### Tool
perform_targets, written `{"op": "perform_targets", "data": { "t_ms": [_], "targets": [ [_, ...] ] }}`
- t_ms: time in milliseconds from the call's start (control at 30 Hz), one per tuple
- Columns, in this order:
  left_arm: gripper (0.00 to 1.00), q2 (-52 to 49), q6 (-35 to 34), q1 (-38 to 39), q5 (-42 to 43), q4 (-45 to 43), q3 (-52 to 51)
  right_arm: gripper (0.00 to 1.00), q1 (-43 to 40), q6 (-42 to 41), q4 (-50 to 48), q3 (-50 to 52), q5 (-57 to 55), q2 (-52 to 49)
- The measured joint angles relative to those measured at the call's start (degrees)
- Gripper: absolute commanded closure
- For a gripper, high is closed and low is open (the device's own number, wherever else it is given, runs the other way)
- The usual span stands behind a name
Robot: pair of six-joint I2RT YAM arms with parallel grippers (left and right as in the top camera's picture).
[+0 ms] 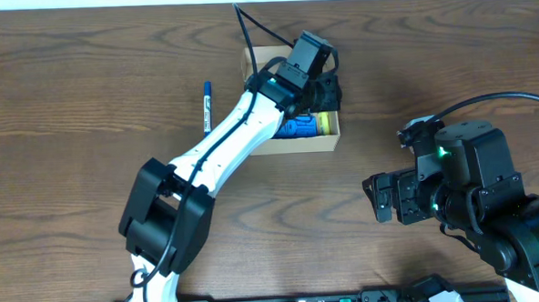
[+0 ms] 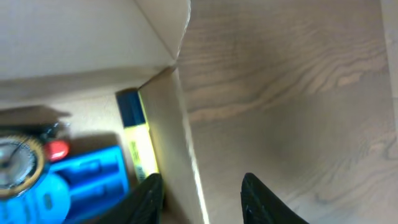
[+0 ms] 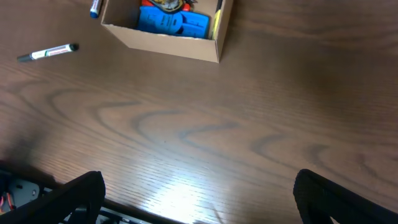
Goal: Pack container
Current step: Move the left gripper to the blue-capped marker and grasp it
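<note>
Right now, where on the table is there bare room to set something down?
Widest bare wood lies at the table's left end beyond the blue pen. Also free: the wood between the container and the right claw. Crowded: the container's left side, where that pen, a marker and the left arm gather.
</note>
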State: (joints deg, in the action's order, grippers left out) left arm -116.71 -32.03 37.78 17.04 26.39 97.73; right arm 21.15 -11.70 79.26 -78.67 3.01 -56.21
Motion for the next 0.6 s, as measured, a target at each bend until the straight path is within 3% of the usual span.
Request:
{"op": "perform_targets", "data": {
  "t_ms": [200, 400, 600],
  "targets": [
    [0.59, 8.59, 5.25, -1.11, -2.45, 9.53, -0.04, 0.01, 0.00, 0.00, 0.00, 0.00, 0.02, 0.00],
    [0.59, 22.49, 11.32, -2.03, -15.61, 21.94, -0.02, 0.01, 0.00, 0.00, 0.00, 0.00, 0.00, 0.00],
    [0.61, 30.12, 14.32, -5.46, -24.72, 32.17, -0.02, 0.01, 0.00, -0.02, 0.02, 0.00, 0.00, 0.00]
  ]
}}
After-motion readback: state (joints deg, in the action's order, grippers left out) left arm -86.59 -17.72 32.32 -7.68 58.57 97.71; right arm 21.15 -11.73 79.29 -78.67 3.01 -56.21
